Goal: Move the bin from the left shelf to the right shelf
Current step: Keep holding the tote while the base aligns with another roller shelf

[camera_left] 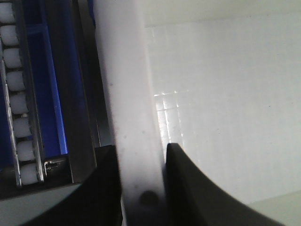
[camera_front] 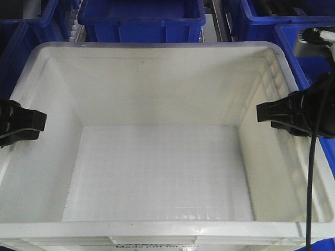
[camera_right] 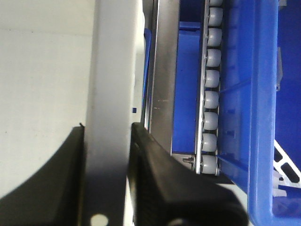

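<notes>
Squeezing hard, our left gripper (camera_front: 23, 121) pinches the left wall of the white bin (camera_front: 157, 73). We see the bin held between both grippers, blue crates (camera_front: 141, 21) just behind it. Over on its right wall, our right gripper (camera_front: 275, 112) clamps on too, a roller track (camera_right: 210, 89) just outside.

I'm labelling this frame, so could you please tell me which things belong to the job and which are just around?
Job: large white plastic bin; left gripper and right gripper, fingers clamped on its side rims.
Bystanders: blue plastic bins behind; grey roller rail; black cable.
</notes>
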